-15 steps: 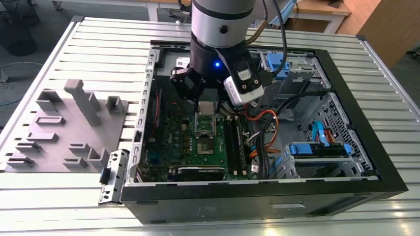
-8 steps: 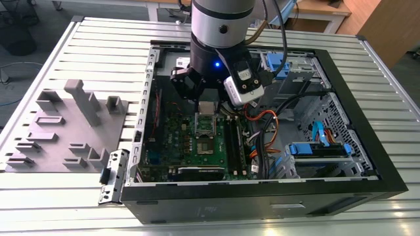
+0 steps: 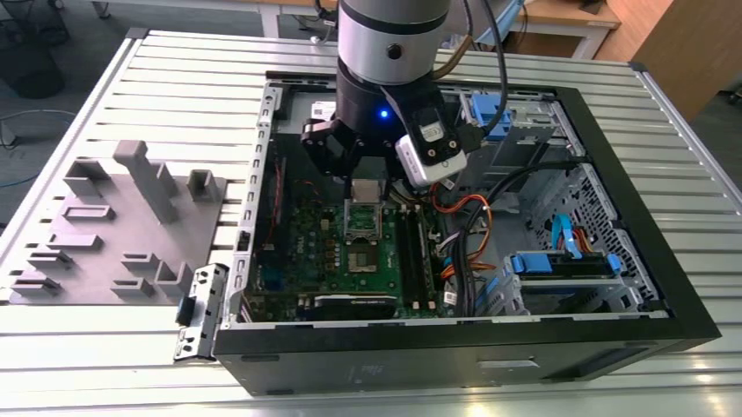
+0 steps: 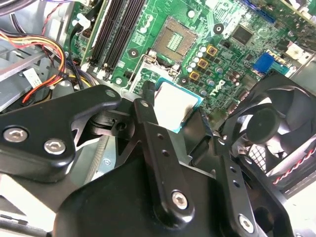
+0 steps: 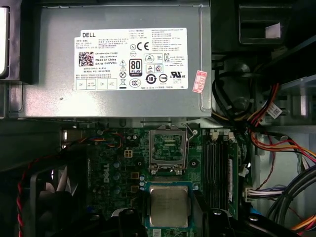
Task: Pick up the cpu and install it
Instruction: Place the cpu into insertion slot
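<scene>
While the claw [image 4: 176, 112] stands down inside the open computer case [image 3: 464, 358], its black fingers [image 4: 150, 133] are closed on two opposite edges of the cpu [image 5: 169, 206]. The chip sits level between them, metal top up. It is held over the green motherboard [image 5: 113, 163], just beside the square socket [image 5: 168, 147] and not seated in it.

Besides the board, the case holds a grey power supply [image 5: 123, 59] along one wall, a black fan [image 4: 269, 123], and memory slots [image 5: 217, 168] next to the socket. Bundled orange, red and black cables [image 5: 276, 123] run along the far side of those slots.

On the slatted tabletop [image 3: 174, 87], at the exterior view's left of the case, lies a grey moulded tray [image 3: 104, 234] with upright blocks, well apart from the claw.
</scene>
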Robot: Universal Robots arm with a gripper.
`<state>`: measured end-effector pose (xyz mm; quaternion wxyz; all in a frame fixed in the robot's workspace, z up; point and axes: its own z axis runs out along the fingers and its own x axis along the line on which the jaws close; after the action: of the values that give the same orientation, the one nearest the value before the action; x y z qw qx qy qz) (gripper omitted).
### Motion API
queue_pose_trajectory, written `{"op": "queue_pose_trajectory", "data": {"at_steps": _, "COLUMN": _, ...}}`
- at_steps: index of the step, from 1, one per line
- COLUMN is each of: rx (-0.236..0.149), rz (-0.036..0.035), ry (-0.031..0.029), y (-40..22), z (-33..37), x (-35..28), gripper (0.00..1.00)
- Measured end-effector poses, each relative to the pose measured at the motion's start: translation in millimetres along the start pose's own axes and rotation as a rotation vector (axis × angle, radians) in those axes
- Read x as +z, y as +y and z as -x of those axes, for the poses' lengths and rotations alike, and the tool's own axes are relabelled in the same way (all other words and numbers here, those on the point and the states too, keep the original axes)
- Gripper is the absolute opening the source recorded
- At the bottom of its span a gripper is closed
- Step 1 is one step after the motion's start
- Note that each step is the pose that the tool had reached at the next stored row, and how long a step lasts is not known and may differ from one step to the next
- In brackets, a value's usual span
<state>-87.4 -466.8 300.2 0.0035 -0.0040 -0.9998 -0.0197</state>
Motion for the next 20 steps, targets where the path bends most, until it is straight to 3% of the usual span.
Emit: {"op": "queue_pose_trajectory", "data": {"at_steps": 20, "rx": 0.004, "rz": -0.0014, "ry": -0.0123, "y": 0.0, "z": 0.0, "x": 0.0, "gripper": 0.47}}
